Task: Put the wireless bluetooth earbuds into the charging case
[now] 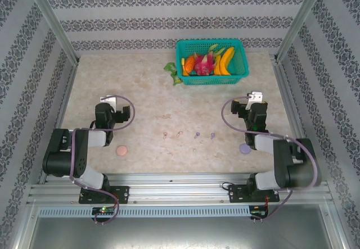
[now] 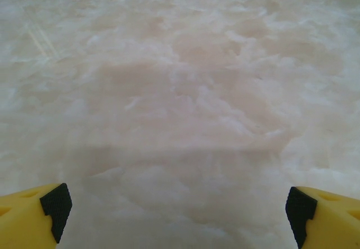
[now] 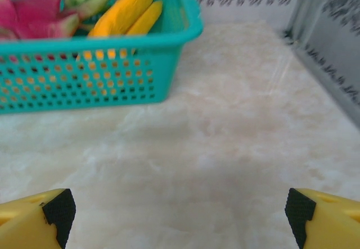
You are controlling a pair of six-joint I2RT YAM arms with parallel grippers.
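Two pale pink earbuds (image 1: 165,135) (image 1: 179,134) and two purple earbuds (image 1: 197,135) (image 1: 212,136) lie in a row on the table between the arms. A round pink charging case (image 1: 121,150) sits by the left arm, and a round purple charging case (image 1: 244,148) by the right arm. My left gripper (image 1: 111,104) (image 2: 180,212) hovers open over bare table, well back-left of the earbuds. My right gripper (image 1: 253,104) (image 3: 180,215) is open too, back-right of them and facing the basket. Nothing is between either pair of fingers.
A teal basket (image 1: 242,72) (image 3: 169,63) of toy fruit stands at the back centre, with a green item (image 1: 171,72) beside its left side. Metal frame posts and patterned walls close in the marble-look table on three sides.
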